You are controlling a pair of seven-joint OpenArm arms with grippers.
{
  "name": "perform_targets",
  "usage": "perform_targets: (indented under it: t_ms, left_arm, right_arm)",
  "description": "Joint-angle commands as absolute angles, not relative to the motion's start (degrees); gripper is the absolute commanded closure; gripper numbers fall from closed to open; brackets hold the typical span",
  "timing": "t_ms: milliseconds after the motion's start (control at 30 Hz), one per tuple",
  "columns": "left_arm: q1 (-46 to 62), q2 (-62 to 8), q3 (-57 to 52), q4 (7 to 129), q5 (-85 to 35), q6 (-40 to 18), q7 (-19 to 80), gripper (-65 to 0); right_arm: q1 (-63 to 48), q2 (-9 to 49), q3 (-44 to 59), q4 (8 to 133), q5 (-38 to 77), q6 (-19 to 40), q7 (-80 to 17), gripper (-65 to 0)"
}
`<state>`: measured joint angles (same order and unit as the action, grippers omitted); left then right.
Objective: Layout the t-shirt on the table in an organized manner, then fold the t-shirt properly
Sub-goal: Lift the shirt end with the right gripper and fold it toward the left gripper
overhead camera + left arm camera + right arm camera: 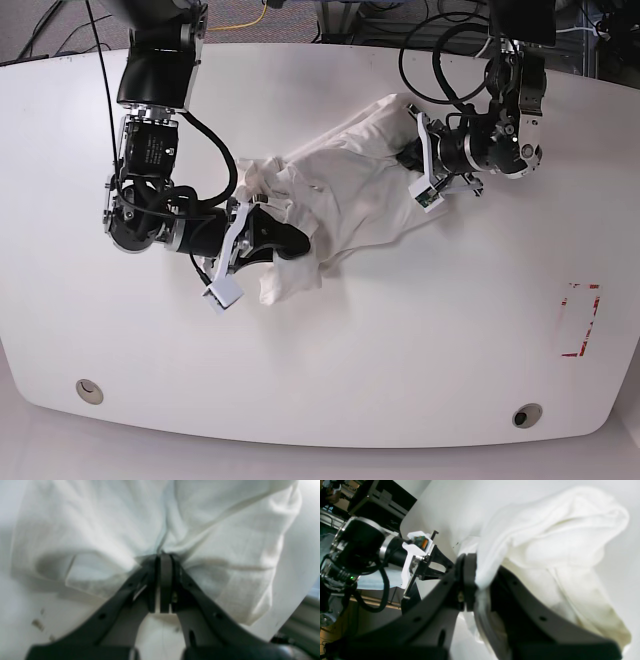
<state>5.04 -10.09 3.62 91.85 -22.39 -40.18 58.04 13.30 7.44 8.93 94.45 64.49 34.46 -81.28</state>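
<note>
Evidently both the left gripper [163, 562] and right gripper [476, 580] pinch the t-shirt [340, 190]; no writing is legible.

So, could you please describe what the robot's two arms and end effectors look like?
Both arms are black with silver joint rings, white brackets at the wrists and looping black cables. The left end effector and right end effector have dark, matte, tapering fingers with small round holes.
</note>
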Motion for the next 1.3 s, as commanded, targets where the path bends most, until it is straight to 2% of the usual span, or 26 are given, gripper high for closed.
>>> perform_targets:
  t_ms: [0,267,733,900,1267]
  left_arm:
    - [5.49,-10.24,3.91,90.51,-19.82,-40.0,59.82,-1.1]
    - [5.14,-10.24,4.09,90.15,-19.74,-40.0,57.8,-1.1]
    - [0.4,-9.89,4.09,87.43,-19.74,-40.0,57.98,-1.1]
    - [0.31,-9.89,4.09,86.99,-19.74,-40.0,57.89,-1.1]
    - [0.4,-9.8,4.09,86.99,-19.91,-40.0,57.8,-1.1]
  right_arm:
    - [14.37,7.34,8.92,95.52,66.42,34.24,-80.0,-3.3]
    - [13.05,2.77,7.87,95.52,65.98,34.15,-80.0,-3.3]
    - [13.49,1.01,-2.24,95.25,65.8,34.07,-77.85,-3.3]
    - [13.67,0.57,-4.26,95.25,62.2,34.07,-77.67,-3.3]
    - [14.11,-5.23,-5.76,95.25,53.14,34.07,-77.67,-3.8]
